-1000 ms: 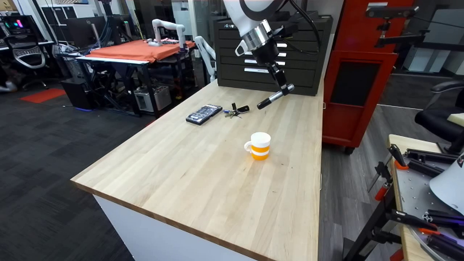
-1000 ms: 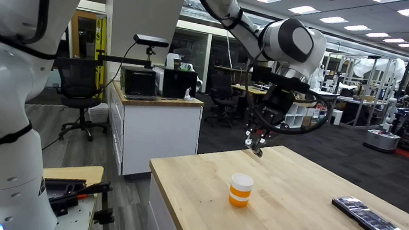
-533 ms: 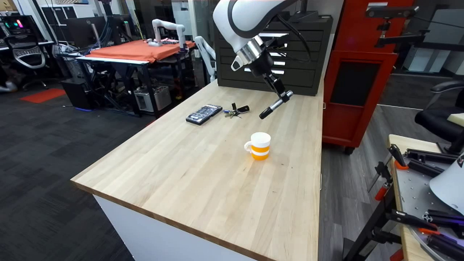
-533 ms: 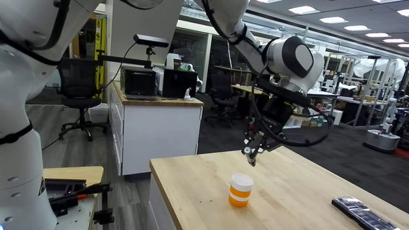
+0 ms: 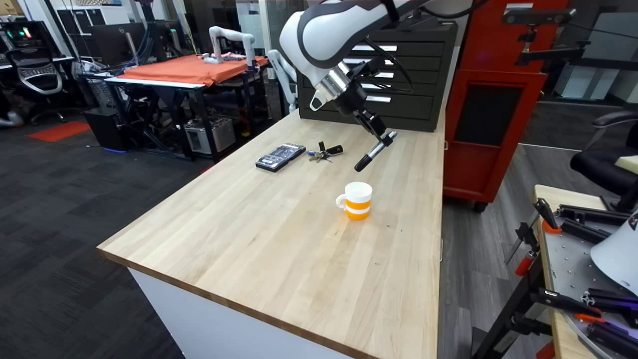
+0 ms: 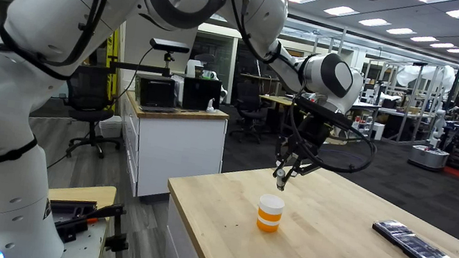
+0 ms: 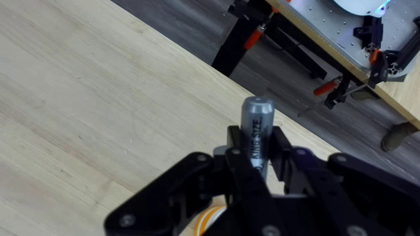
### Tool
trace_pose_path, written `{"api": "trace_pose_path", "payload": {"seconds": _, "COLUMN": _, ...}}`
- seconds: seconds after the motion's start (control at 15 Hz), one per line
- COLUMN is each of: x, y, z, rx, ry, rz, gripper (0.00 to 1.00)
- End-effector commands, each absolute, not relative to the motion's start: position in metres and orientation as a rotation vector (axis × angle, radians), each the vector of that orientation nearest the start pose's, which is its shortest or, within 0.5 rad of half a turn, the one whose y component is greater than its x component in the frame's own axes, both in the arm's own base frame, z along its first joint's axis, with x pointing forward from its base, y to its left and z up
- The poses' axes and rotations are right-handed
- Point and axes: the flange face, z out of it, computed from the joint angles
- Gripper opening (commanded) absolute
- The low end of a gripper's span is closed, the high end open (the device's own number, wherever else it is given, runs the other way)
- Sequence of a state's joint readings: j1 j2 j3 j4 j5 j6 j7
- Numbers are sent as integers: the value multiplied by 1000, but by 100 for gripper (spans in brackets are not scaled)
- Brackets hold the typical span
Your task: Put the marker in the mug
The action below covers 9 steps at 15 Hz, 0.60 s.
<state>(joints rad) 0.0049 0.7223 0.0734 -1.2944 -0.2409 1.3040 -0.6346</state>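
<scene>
Marker (image 5: 375, 151), silver-black cylinder, seems light, stiff, slick; black pincer (image 7: 256, 139) aptly grasps its silver part over pale wooden bench (image 5: 279, 234), nearer robot-side edge.

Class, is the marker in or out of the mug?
Out: the gripper holds the marker, and both exterior views show a gap between it and the mug.

Marker (image 7: 257, 131), wrist-view centre: smooth, metallic-looking barrel. Gripper (image 7: 256, 139), bottom centre: matt. Mug (image 5: 357, 202), centre of an exterior view: smooth. Table (image 5: 279, 244), lower centre: smooth, grained wood. Cloth (image 5: 172, 70), upper left: matt, creased. Case (image 5: 280, 157), left of centre: glossy, plastic-looking top.
</scene>
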Motion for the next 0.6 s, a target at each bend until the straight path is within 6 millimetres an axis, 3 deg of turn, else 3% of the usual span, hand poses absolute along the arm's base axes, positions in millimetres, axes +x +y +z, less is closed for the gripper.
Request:
{"api": "trace_pose_path", "payload": {"seconds": 0.0, "x": 664, "y": 18, "z": 286, "rx": -2681, "ry": -1114, "rz": 1182, "gripper": 6}}
{"api": "trace_pose_path", "payload": {"seconds": 0.53, "x": 669, "y": 28, "z": 268, "rx": -2605, "ry": -1167, "rz": 1238, "gripper": 6}}
